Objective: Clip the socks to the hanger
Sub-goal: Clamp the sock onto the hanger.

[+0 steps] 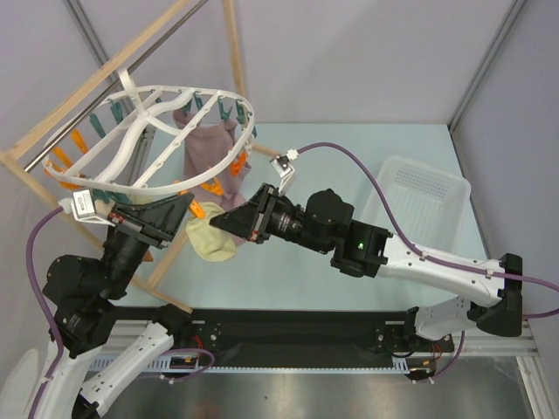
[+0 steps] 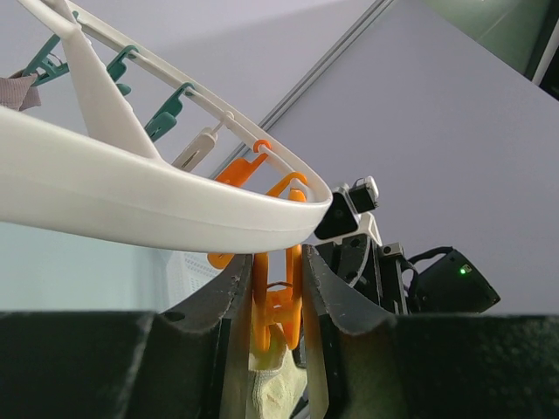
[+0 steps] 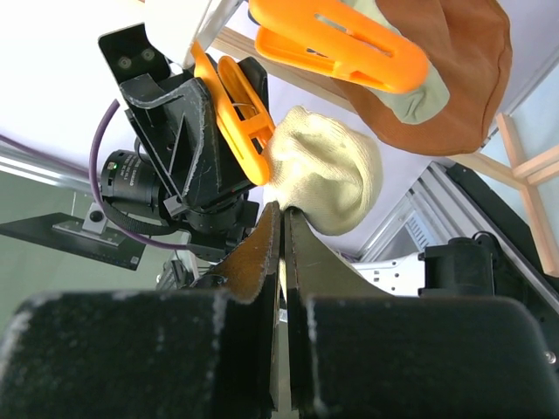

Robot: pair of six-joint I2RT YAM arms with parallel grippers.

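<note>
Overhead, the hanger hangs tilted at the upper left, its near rim just above the left gripper and the right gripper, which meet nose to nose. The sock dangles between them above the tabletop (open room lies to the right, before the white basket).

At the left wrist, the jaws squeeze an orange peg hanging under the hanger's white rim, with the sock just below.

At the right wrist, the jaws are closed, pinching the sock's top edge right beside that peg.
</note>
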